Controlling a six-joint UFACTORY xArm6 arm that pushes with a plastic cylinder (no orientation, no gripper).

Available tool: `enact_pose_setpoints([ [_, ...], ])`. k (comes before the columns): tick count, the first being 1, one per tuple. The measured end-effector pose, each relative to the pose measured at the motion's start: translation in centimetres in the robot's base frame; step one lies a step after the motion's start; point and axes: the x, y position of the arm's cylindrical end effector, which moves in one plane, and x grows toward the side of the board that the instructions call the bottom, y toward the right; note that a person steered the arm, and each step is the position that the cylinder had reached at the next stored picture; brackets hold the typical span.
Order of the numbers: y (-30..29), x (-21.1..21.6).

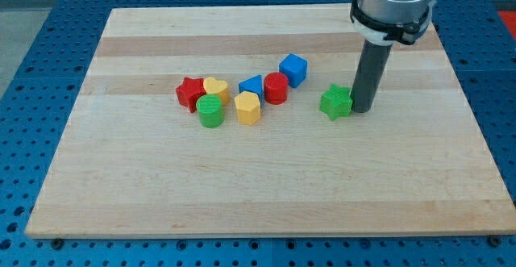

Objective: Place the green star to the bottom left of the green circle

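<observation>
The green star (335,102) lies on the wooden board at the view's right of centre. My tip (362,110) stands right next to the star on its right side, touching or nearly touching it. The green circle (211,111) sits to the view's left, at the lower left of a cluster of blocks. The star is well to the right of the circle and slightly higher in the view.
Around the green circle are a red star (190,93), a yellow heart (215,88), a yellow hexagon (248,107), a blue triangle (252,86), a red cylinder (276,88) and a blue cube (293,69). The wooden board (266,186) rests on a blue perforated table.
</observation>
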Motion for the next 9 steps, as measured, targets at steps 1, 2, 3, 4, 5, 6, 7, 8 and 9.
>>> enact_pose_setpoints([
  [1,0.0,-3.1],
  [2,-1.5,-3.1],
  [3,-5.2,2.7],
  [4,-7.9,7.2],
  [5,-6.1,6.0],
  [6,-5.3,5.0],
  [7,-4.4,5.8],
  [8,-3.8,8.1],
  [9,-7.3,10.6],
])
